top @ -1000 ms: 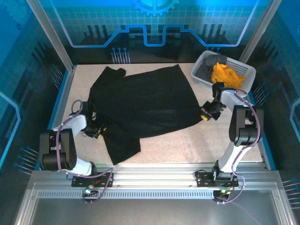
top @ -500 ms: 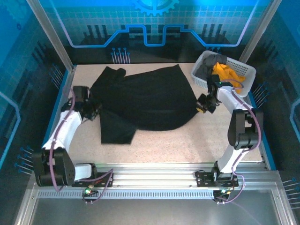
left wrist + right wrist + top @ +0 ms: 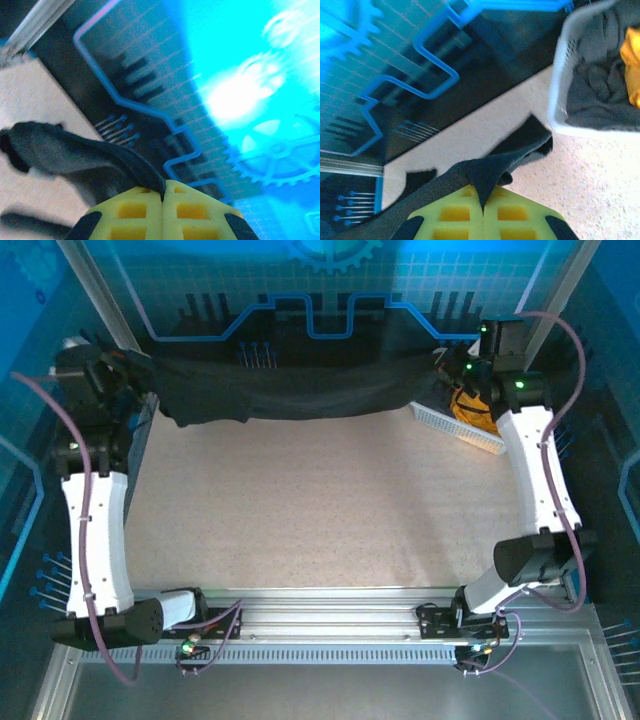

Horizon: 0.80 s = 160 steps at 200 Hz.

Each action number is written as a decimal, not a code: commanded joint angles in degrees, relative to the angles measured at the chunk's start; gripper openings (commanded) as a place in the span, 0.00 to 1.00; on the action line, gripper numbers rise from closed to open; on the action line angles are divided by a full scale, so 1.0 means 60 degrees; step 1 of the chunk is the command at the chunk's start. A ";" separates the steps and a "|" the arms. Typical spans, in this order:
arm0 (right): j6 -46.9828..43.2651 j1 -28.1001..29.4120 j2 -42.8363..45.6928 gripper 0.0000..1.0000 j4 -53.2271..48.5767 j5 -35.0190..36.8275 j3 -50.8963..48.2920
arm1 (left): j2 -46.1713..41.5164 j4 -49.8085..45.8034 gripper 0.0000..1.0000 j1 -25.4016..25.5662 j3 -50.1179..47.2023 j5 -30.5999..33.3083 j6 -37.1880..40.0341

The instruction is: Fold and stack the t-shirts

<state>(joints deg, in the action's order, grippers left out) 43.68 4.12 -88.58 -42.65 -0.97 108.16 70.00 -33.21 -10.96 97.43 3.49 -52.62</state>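
The left claw (image 3: 163, 192) is pinched tight on one end of the black shirt (image 3: 290, 390). The right claw (image 3: 482, 200) pinches the other end. The shirt hangs between them over the far side of the counter (image 3: 320, 500). A yellow shirt (image 3: 631, 65) and a grey shirt (image 3: 592, 95) lie in the far-right basket (image 3: 558, 75).

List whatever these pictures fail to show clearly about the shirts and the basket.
Top view: black t-shirt, sleeves and collar lost against the dark back wall.
Right wrist view: orange-yellow t-shirt, cut off by the right edge; in the top view, mostly behind the right arm.
Right wrist view: dark grey t-shirt, crumpled in the basket, partly hidden by its wall.
Top view: basket's far end, hidden by the right arm.
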 commanded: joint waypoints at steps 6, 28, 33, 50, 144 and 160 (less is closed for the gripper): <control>0.0174 -0.0382 0.1647 0.00 0.1108 0.0409 -0.0079 | -0.0556 0.0126 0.00 -0.0370 0.1494 0.1020 -0.0088; 0.0355 -0.0698 0.2549 0.00 0.1394 0.0311 -0.0420 | -0.0849 0.0333 0.00 -0.0396 0.2128 0.1586 0.0076; 0.0402 -0.0760 0.2671 0.00 0.1417 0.0251 -0.0453 | -0.0843 0.0313 0.00 -0.0400 0.2328 0.1663 0.0100; 0.0378 -0.0891 0.2797 0.00 0.1514 -0.0013 -0.0465 | -0.0498 0.0068 0.00 -0.0414 0.3107 0.1558 0.0247; 0.0471 0.0033 -0.2002 0.00 0.1709 -0.2327 0.2546 | 0.3593 0.0891 0.00 -0.1296 0.3315 -0.2680 -0.1274; 0.0592 0.0094 -0.2955 0.00 0.1362 -0.2497 0.3957 | 0.4268 0.0782 0.00 -0.1440 0.4311 -0.2972 -0.1310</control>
<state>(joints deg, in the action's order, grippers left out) 46.48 3.53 -101.12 -32.16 -12.25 119.28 92.03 -31.77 -17.41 116.03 -7.29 -58.26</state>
